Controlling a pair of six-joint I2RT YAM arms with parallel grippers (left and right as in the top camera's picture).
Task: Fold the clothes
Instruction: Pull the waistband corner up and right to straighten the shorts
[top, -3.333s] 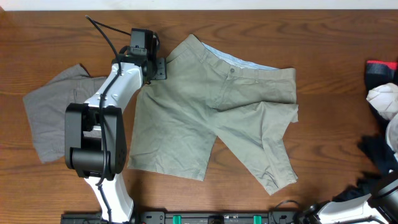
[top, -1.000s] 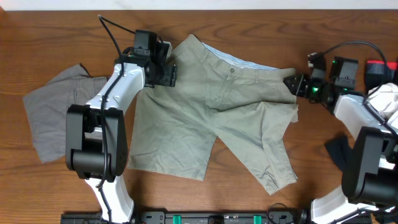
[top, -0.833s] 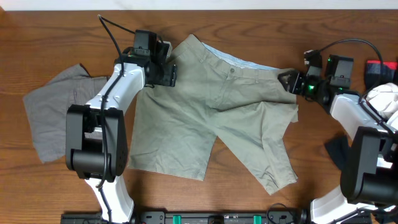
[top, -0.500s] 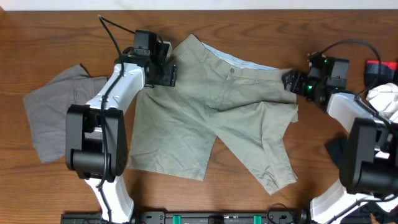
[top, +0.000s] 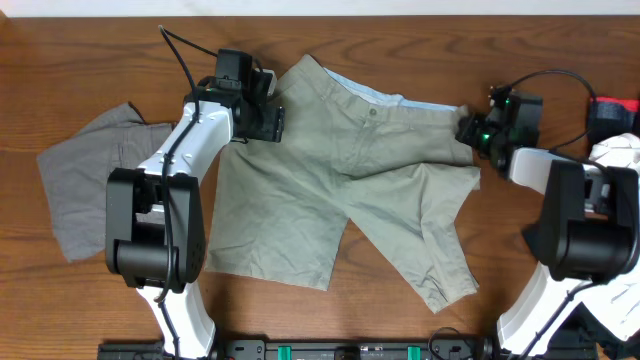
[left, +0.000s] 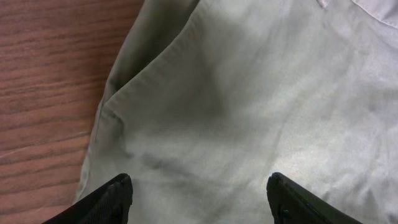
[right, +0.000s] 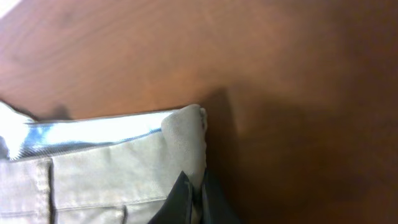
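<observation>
**Overhead view.** The khaki shorts (top: 330, 190) lie spread at the centre of the worktop (top: 80, 60), with the waistband (top: 420, 118) toward the far edge and both legs toward the near edge. The left gripper (top: 262, 115) is over the left side edge and the right gripper (top: 468, 130) at the right waistband corner. The grey shorts (top: 80, 195) lie at the left, partly under the left arm and apart from the khaki pair. A red-and-black item (top: 610, 108) and a white item (top: 620, 155) lie at the right edge, close to the right arm.

**Left wrist view.** The left gripper (left: 202, 199) is released. Its fingers (left: 112, 199) stand wide apart with khaki cloth below and between them. Contact with the cloth cannot be confirmed.

**Right wrist view.** The right gripper (right: 198, 198) is clenched on the waistband corner, where the pale blue lining (right: 93, 134) shows.

**Procedure (judgement).**
1. The step in hand appears to be pulling the right waistband corner to straighten the shorts.
2. Lower the left gripper until the side seam edge lies between the fingers. Then close it on every layer at that edge, not the top one alone.
3. Lift both held points evenly, keeping the waistband taut.

**Obstructions (judgement).**
- The left arm crosses over the grey shorts, so a low sweep could drag them.
- The garments at the right edge crowd the right arm's travel.
- The right leg lies creased, so smooth it before folding.
</observation>
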